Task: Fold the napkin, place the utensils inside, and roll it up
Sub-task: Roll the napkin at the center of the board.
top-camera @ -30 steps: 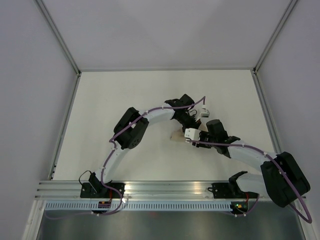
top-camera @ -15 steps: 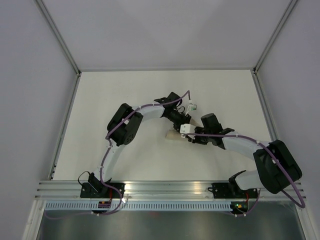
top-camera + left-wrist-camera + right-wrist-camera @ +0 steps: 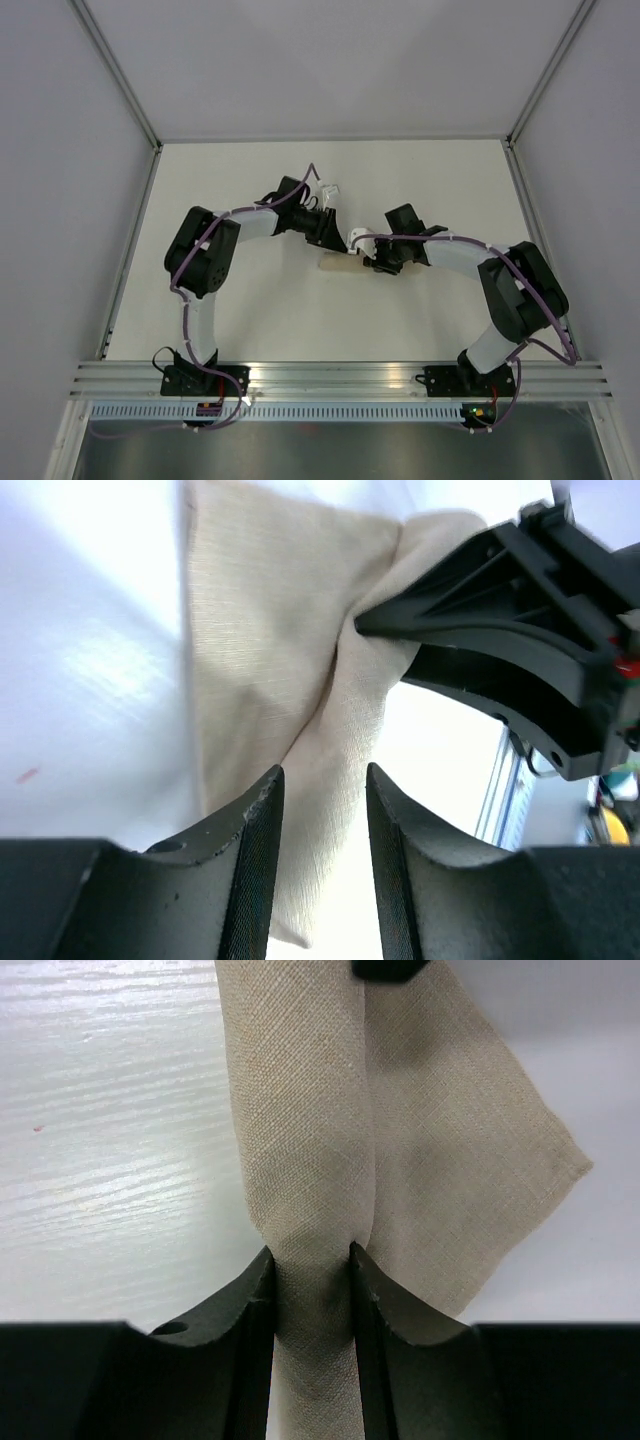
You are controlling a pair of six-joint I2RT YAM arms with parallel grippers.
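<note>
Your right gripper (image 3: 310,1256) is closed on the napkin (image 3: 305,1110). In its wrist view you see the tan cloth squeezed into a narrow neck between the two black fingers (image 3: 240,1300), then spreading out again beyond them. One looser flap runs off to the right and ends in a straight edge lying on the white table (image 3: 110,1160).

Your left gripper (image 3: 320,775) has its jaws part way apart, with a slim gap between them. The napkin (image 3: 280,650) fills only the left part of that gap, and a raised fold of it runs down toward the fingers. You cannot tell from these pictures whether the left pads are pinching the cloth or only straddling it. In that same view, the right gripper's fingers (image 3: 470,590) come in from the upper right, and one tip presses into the cloth where the fold starts.

From above, you see both arms bent inward so that they meet near the middle of the table (image 3: 250,190). The napkin (image 3: 338,265) shows there as a small, pale, gathered bundle lying on the surface. The left gripper (image 3: 338,250) comes down on it from the far left side. The right gripper (image 3: 366,263) reaches it from the right, so the two sets of fingers are close together near the bundle's middle. The arm bases sit on the metal rail (image 3: 330,375) at the near edge.
</note>
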